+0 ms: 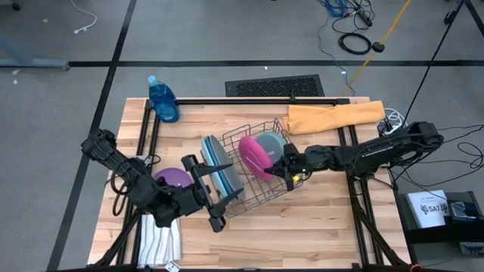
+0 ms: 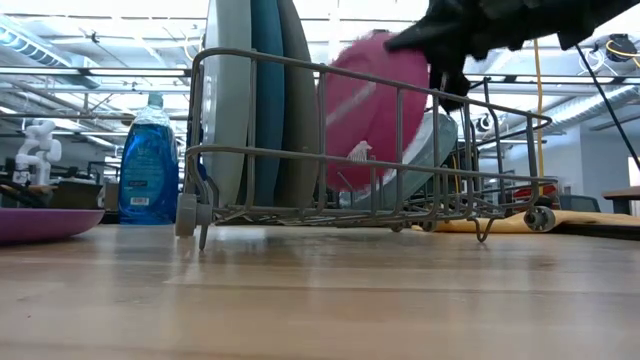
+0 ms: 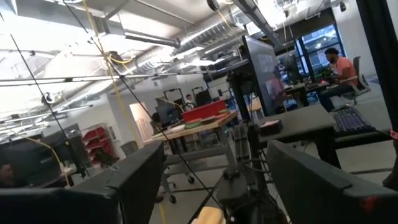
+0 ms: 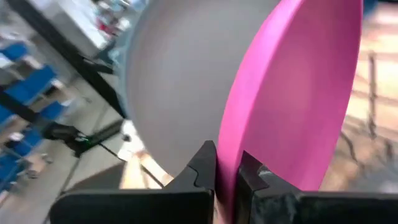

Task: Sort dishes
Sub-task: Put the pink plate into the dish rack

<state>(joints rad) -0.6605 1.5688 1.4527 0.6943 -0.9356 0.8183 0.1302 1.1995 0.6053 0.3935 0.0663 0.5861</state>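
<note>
We see the smooth, round magenta plastic plate [image 1: 253, 155] standing on edge inside the grey wire dish rack [image 1: 261, 193], tilted back against the pale teal plate [image 1: 274, 142] behind it. The right tool [image 1: 290, 170] is clenched on the magenta plate's rim; in the right wrist view its two dark fingers [image 4: 202, 168] pinch the thin pink edge, with the matte pale plate [image 4: 180, 81] just beyond. In the low view the magenta plate [image 2: 370, 110] leans among the thin rack wires [image 2: 400, 210].

At the rack's other end, three larger flat plates stand upright and close together: grey [image 2: 228, 90], light blue [image 2: 265, 90] and dark blue [image 1: 227, 175]. A glossy purple plate [image 1: 174, 178] lies flat on the table, outside the rack and just beside the left arm.

The left tool [image 1: 203, 193] hovers beside the large plates with its fingers spread wide and nothing between them; its wrist camera looks out into the room.

Around the rack we see a blue bottle of dish soap [image 1: 163, 100] near the far left corner, a folded orange cloth [image 1: 336, 117] on the far right side, and a striped white cloth [image 1: 162, 242] at the near left edge. The table [image 1: 302, 234] is pale wooden planks with visible grain, framed by black bars, on a grey floor. Beyond it, the room shows desks, monitors and a seated person [image 3: 342, 65].
</note>
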